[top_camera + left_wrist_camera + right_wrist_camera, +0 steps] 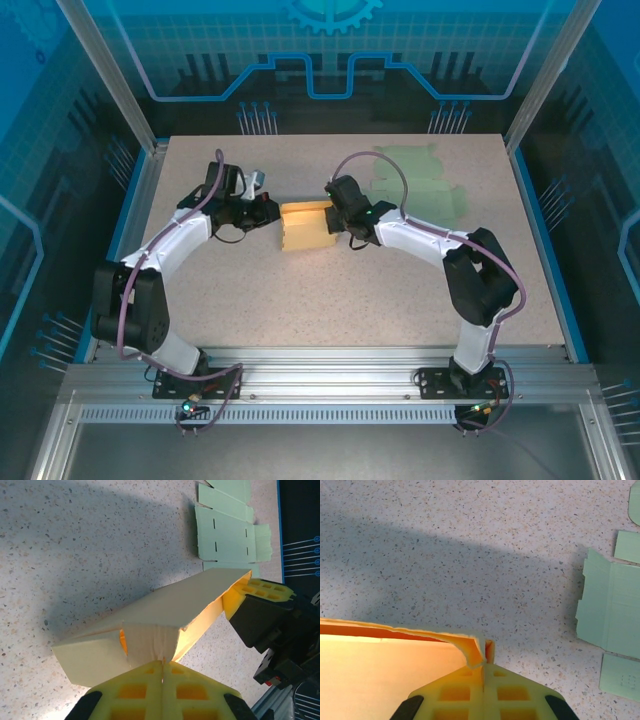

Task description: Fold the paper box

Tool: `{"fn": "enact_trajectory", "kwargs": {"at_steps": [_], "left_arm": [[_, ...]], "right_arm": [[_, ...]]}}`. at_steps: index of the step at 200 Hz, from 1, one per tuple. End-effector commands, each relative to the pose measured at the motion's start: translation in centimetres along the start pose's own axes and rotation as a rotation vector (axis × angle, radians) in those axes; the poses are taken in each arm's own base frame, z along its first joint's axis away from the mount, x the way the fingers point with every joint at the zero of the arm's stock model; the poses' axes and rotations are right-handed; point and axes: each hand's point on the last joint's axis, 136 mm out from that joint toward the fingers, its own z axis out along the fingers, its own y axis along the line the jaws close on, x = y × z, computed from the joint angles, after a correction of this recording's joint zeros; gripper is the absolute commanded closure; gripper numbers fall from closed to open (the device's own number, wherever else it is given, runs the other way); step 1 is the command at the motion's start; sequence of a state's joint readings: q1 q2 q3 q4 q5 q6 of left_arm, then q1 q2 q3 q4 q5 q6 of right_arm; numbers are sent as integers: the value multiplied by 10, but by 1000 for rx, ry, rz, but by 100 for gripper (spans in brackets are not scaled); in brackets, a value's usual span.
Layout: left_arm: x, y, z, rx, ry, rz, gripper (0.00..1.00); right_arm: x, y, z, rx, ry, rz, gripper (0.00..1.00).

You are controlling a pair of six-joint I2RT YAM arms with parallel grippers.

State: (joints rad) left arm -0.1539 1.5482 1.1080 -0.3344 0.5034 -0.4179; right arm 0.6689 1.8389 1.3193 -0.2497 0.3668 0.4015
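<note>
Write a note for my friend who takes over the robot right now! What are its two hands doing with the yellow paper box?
Left gripper: shut, pinching one end of the pale yellow paper box.
Right gripper: shut, pinching the box's opposite edge.
Things: the box sits mid-way across the speckled table, between both arms. A flat light green cardboard sheet lies unfolded at the far right.
Done: box partly folded, sides raised.
Left: it looks unfinished, and the end flaps seem to need closing.
</note>
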Motion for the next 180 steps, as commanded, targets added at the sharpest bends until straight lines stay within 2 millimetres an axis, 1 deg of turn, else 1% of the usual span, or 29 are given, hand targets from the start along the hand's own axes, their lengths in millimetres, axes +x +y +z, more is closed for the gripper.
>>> {"fn": "enact_trajectory", "kwargs": {"at_steps": [1, 14, 32, 75, 97, 120, 153, 180], "left_arm": [[-6, -14, -10, 51, -28, 14, 99], [-4, -9, -10, 31, -27, 12, 98], [-3, -8, -8, 34, -28, 0, 98], [-13, -19, -4, 104, -54, -41, 98], [-12, -17, 0, 111, -47, -53, 98], [-5, -11, 2, 95, -33, -57, 98], [6, 4, 0, 20, -16, -35, 98], [17, 24, -2, -74, 2, -22, 98]], "right_arm": [[66, -2, 17, 35, 211, -94, 98], [66, -1, 18, 34, 212, -94, 98], [66, -1, 18, 35, 212, -96, 98], [66, 2, 19, 33, 215, -99, 98], [66, 3, 19, 31, 215, -99, 98], [66, 4, 19, 31, 215, -101, 98], [66, 4, 20, 33, 216, -104, 98], [64, 5, 19, 37, 211, -102, 98]]}}
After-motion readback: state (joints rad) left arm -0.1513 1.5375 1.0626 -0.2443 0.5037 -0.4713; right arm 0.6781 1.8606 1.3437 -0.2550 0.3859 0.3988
